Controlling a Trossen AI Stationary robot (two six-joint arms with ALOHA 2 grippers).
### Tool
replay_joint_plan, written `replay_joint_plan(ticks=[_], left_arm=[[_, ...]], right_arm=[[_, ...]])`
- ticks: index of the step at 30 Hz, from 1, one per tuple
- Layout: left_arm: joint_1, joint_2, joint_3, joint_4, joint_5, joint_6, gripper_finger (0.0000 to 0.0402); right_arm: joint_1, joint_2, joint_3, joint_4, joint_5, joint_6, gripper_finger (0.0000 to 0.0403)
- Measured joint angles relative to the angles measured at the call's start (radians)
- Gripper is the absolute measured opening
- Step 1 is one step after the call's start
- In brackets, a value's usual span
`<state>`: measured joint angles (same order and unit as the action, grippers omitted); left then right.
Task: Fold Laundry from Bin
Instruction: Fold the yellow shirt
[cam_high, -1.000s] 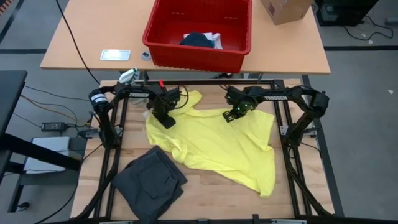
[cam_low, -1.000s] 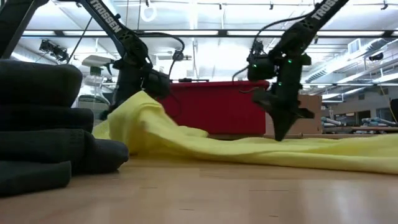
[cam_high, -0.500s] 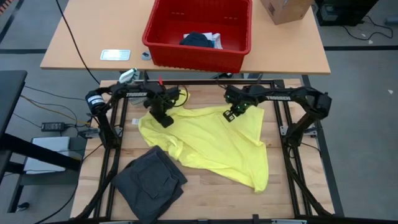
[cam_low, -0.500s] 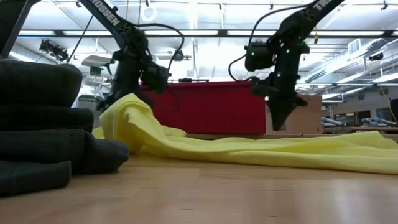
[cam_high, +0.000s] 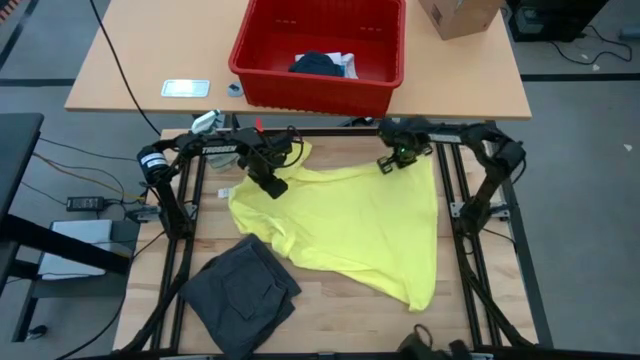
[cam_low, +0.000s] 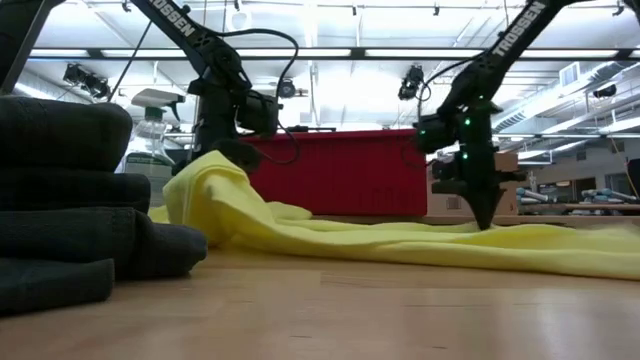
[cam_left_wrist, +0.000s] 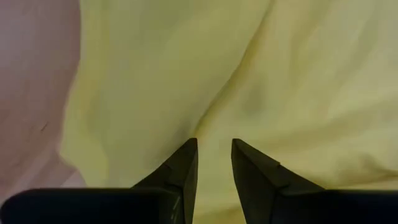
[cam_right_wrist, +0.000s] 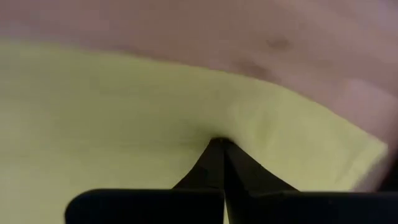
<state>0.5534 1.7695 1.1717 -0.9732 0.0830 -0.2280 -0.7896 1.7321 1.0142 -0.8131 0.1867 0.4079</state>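
Our right gripper (cam_high: 385, 166), pinched tight on the bright yellow cloth shirt (cam_high: 350, 225), has carried its far edge outward. Our left gripper (cam_high: 275, 186) is partly open over the opposite side, holding nothing. The shirt now lies flatter on the wooden table (cam_high: 330, 320), nearly ready for folding.
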Motion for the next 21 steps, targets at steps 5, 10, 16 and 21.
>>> replay_joint_plan(ticks=[5,10,16,21], left_arm=[[0.0,0.0,0.0,-0.009,0.0,-0.021,0.0103],[-0.003,-0.001,0.0,0.045,0.019,-0.019,0.0103],[-0.002,0.019,0.001,0.187,0.147,0.037,0.0099],[0.0,0.066,0.001,0.22,0.155,0.063,0.0076]], right_arm=[[-0.081,-0.074,0.0,0.009,-0.045,-0.005,0.0],[-0.021,-0.13,0.0,0.059,-0.228,-0.03,0.0],[0.129,-0.097,0.0,0.226,-0.403,-0.035,0.0],[0.189,-0.027,0.001,0.337,-0.441,0.008,0.0]])
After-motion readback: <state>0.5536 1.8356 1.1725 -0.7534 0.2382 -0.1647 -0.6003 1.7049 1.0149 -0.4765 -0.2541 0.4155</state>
